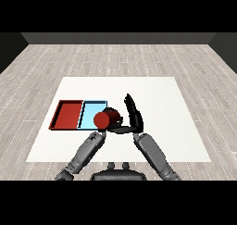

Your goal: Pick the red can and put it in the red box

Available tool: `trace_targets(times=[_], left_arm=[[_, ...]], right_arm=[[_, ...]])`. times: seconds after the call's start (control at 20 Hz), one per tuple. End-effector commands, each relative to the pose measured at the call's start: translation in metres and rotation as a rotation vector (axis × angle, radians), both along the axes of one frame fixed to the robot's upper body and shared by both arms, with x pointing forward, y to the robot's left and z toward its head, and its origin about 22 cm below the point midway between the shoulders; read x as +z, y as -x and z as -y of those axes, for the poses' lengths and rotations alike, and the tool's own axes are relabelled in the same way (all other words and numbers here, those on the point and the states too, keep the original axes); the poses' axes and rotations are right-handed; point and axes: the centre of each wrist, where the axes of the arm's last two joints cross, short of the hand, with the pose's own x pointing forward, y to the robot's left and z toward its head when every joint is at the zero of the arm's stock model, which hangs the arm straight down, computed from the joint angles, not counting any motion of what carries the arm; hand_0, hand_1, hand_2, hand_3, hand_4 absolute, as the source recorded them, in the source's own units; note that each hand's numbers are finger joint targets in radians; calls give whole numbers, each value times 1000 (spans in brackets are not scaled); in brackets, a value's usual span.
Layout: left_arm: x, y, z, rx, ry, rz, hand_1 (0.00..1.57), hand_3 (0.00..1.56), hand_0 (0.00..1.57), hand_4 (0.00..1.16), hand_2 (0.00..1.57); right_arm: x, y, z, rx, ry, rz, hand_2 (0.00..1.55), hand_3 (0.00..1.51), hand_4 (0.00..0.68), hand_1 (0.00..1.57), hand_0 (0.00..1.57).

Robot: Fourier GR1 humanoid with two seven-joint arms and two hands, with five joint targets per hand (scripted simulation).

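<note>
Two trays sitting side by side on a white bench.

The white bench (152,103) is standing on a pale grey plank floor (115,57), which is stretching back to a dark wall. The red tray (67,115) is lying flat near the bench's left edge, and the light blue tray (90,112) is lying just to its right, their long sides touching. Both trays are resting toward the near left part of the bench, while the right half is showing plain white surface.
</note>
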Motion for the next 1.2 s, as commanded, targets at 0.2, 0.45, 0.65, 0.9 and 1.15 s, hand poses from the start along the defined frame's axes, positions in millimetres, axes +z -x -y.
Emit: trace_targets(times=[0.2, 0.45, 0.65, 0.9, 1.15], left_arm=[[8, -23, -35, 63, -35, 29, 1571, 1472, 1571, 1126, 1568], [18, -33, -87, 126, -54, 55, 1571, 1480, 1571, 1133, 1571], [41, -42, -123, 228, -98, 32, 1571, 1476, 1571, 1136, 1571], [60, -41, -159, 316, -242, 1, 1571, 1486, 1571, 1109, 1571], [20, -34, -215, 418, -428, -199, 1571, 1471, 1571, 1112, 1540]], right_arm=[[8, 17, 66, -56, -64, 55, 0, 0, 0, 0, 0], [-7, 30, 105, -97, -59, 52, 0, 0, 0, 0, 0], [-3, 38, 121, -126, -45, 19, 0, 0, 0, 0, 0], [-19, 49, 147, -196, -36, -48, 0, 0, 0, 0, 0], [-27, 51, 143, -193, -61, -59, 0, 0, 0, 0, 0]])
